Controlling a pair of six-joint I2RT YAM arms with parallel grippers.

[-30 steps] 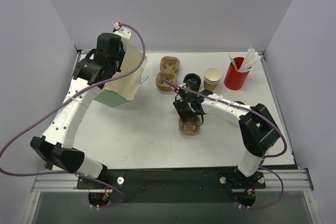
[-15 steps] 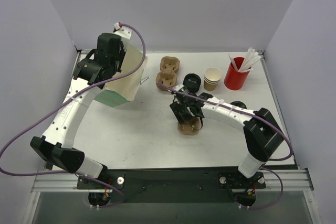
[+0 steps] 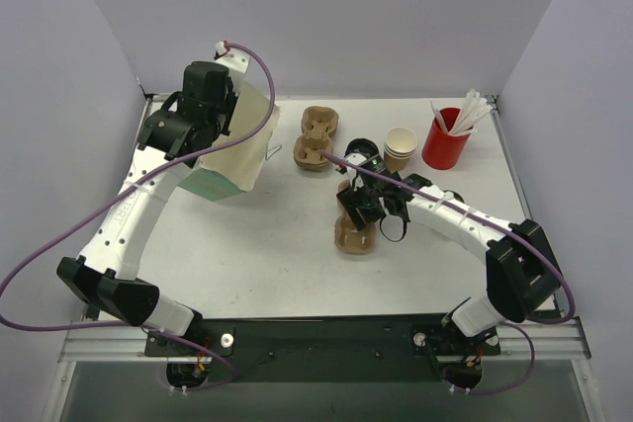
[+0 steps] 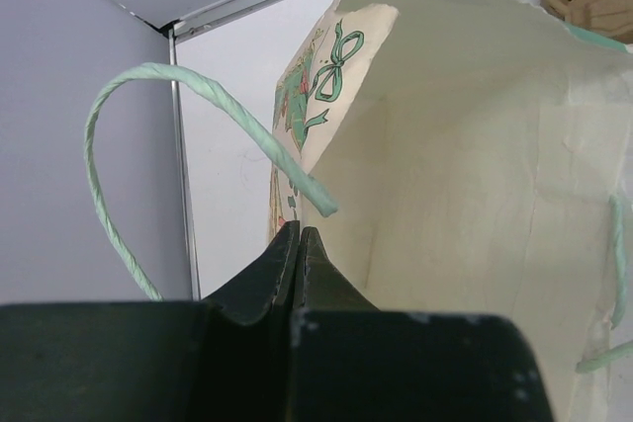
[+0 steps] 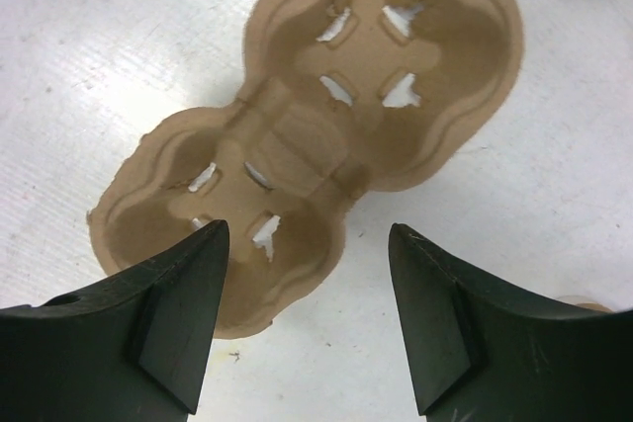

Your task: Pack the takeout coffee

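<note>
Pinches the rim of the paper bag [image 4: 465, 165] at the left of the table [image 3: 257, 254] with the left fingers [image 4: 277, 264] pressed together, leaving the mouth gaping toward the middle. Shows a printed green bow and ribbon on the bag's side and a pale green twisted handle, but offers no legible words.

Passes next a stack of pulp cup carriers [image 3: 316, 137] at the back, without visible print. Spreads the right fingers [image 5: 168, 313], empty, low over a lone two-well carrier [image 5: 326, 145] mid-table, slanted lengthwise across the gap between them and away toward the far side.

Finds the takeout coffee [image 3: 363, 150] upright just beyond those fingers, toward the back wall, black lid on, partly masked by the arm's cable. Cannot settle whether it touches the carrier stack beside it. Places it far nearer the right arm than the left — by judgement a short reach forward, away from the bases.

Ends at right with stacked tan paper cups [image 3: 400, 148] and a red cup of white sticks [image 3: 445, 143], both bare of readable marks.
</note>
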